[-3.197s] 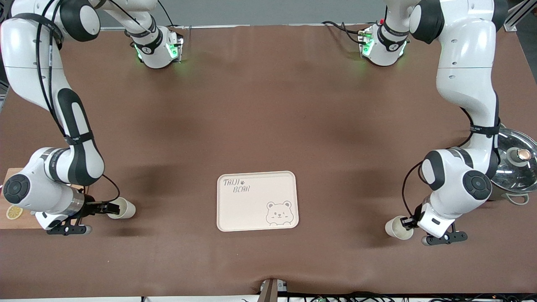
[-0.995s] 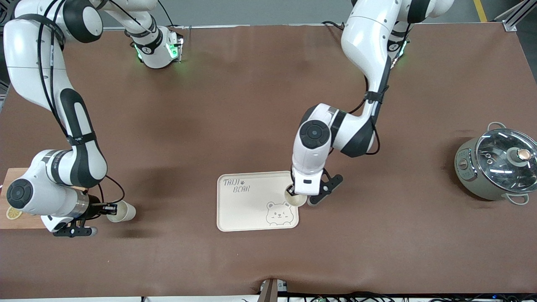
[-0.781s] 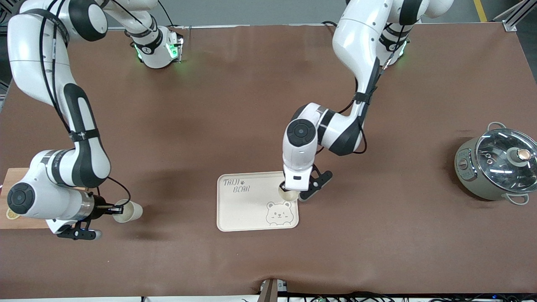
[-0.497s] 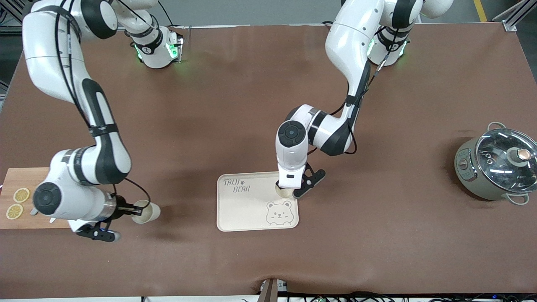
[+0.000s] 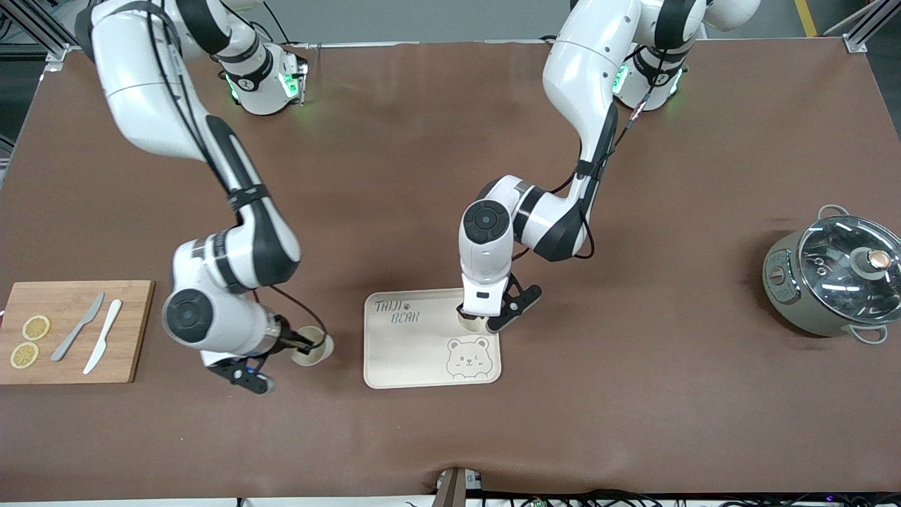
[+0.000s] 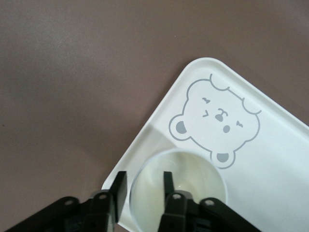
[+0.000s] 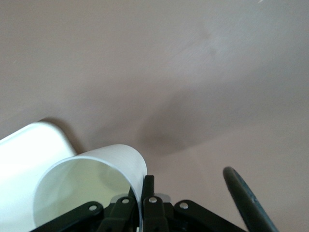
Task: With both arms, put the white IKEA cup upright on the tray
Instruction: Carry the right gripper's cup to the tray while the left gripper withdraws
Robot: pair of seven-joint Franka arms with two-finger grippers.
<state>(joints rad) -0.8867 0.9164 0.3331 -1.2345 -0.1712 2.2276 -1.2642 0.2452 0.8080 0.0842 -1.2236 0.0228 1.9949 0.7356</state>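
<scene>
The cream tray (image 5: 408, 359) with the bear drawing lies near the table's middle. A white cup (image 5: 473, 324) stands upright on the tray's corner next to the bear; it also shows in the left wrist view (image 6: 188, 193). My left gripper (image 5: 475, 314) is open right over it (image 6: 145, 191), one finger inside the rim and one outside, both clear of the wall. My right gripper (image 5: 301, 345) is shut on the rim of a second white cup (image 5: 313, 350), mouth up, just off the tray's edge toward the right arm's end. The right wrist view shows this gripper (image 7: 143, 193), the second cup (image 7: 87, 183) and the tray's corner (image 7: 29, 145).
A wooden cutting board (image 5: 134, 331) with two lemon slices, a grey knife and a white knife lies at the right arm's end. A grey pot (image 5: 788, 282) with a glass lid stands at the left arm's end.
My right arm has carried its cup from beside the cutting board to just beside the tray. My left gripper has moved from beside the pot and settled over the tray's corner with its cup.
</scene>
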